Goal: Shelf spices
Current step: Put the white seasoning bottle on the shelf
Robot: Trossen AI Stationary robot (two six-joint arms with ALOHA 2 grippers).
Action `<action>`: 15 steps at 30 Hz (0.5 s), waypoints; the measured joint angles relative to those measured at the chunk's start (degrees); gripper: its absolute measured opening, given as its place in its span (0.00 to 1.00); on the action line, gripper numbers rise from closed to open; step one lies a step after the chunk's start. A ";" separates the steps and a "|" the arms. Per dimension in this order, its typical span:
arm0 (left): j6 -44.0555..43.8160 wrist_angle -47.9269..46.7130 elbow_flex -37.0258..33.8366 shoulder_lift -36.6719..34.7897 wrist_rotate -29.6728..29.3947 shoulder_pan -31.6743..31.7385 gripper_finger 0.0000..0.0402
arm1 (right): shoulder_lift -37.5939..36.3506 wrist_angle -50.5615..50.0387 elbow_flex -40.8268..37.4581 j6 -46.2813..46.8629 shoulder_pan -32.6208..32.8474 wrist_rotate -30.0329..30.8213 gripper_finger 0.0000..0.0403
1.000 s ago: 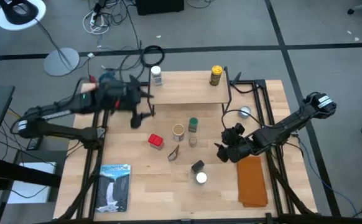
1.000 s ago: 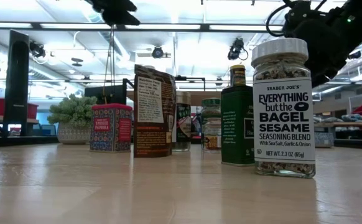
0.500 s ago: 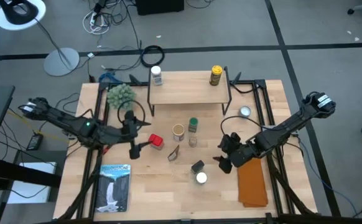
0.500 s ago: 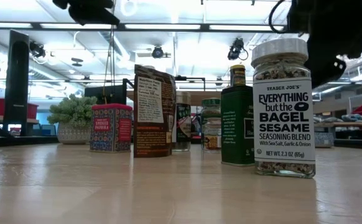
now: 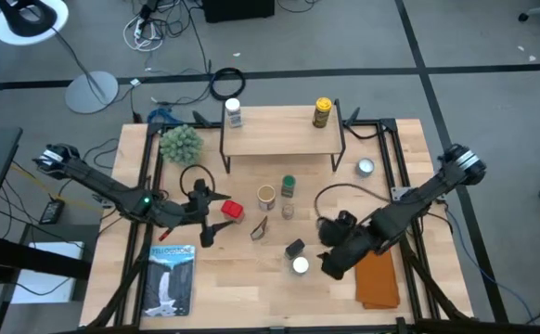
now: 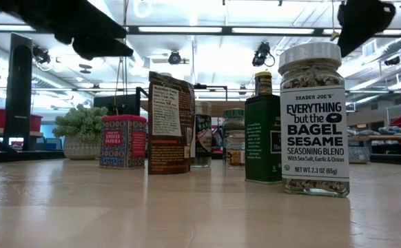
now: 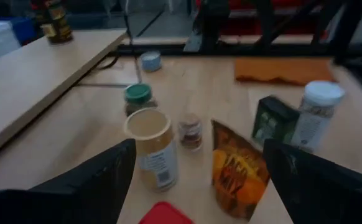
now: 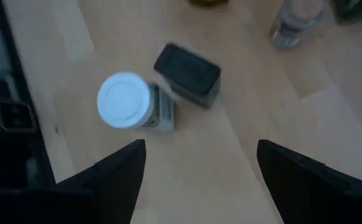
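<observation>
In the high view the shelf (image 5: 279, 133) stands at the table's far side, carrying a white-capped jar (image 5: 233, 113) and a yellow-capped jar (image 5: 322, 111). Nearer, standing on the tabletop, are the red tin (image 5: 232, 211), tan canister (image 5: 266, 195), green-capped jar (image 5: 289, 186), orange packet (image 5: 260, 228), black box (image 5: 294, 248) and a white-capped jar (image 5: 300, 266). My left gripper (image 5: 218, 220) is open above the red tin (image 7: 165, 214). My right gripper (image 5: 327, 262) is open just right of the white-capped jar (image 8: 124, 102), above table level.
A fuzzy green plant (image 5: 180, 142) stands left of the shelf. A flat silver tin (image 5: 366, 167) lies to the shelf's right. An orange cloth (image 5: 377, 269) lies at the near right under my right arm, and a picture book (image 5: 172, 276) at the near left.
My left arm has swung from beside the shelf's left end toward the near edge and come down above the red tin, uncovering the plant. My right gripper has moved toward the near edge, closing in on the white-capped jar. No spice has moved.
</observation>
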 joint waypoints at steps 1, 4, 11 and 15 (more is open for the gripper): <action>0.24 2.59 -1.19 -0.03 1.01 0.00 0.89 | 2.58 -2.77 3.25 -0.22 -0.39 -1.33 0.76; 0.84 5.66 -3.58 -0.04 1.52 -0.02 0.89 | 10.00 -11.12 12.50 -1.58 -1.59 -4.61 0.76; 1.67 6.88 -5.32 -0.04 1.52 0.00 0.89 | 22.35 -18.48 29.28 -7.52 -3.99 -7.78 0.76; 0.16 6.02 -5.94 -0.04 1.56 -0.02 0.89 | 25.90 -19.07 34.18 -8.31 -4.77 -8.90 0.76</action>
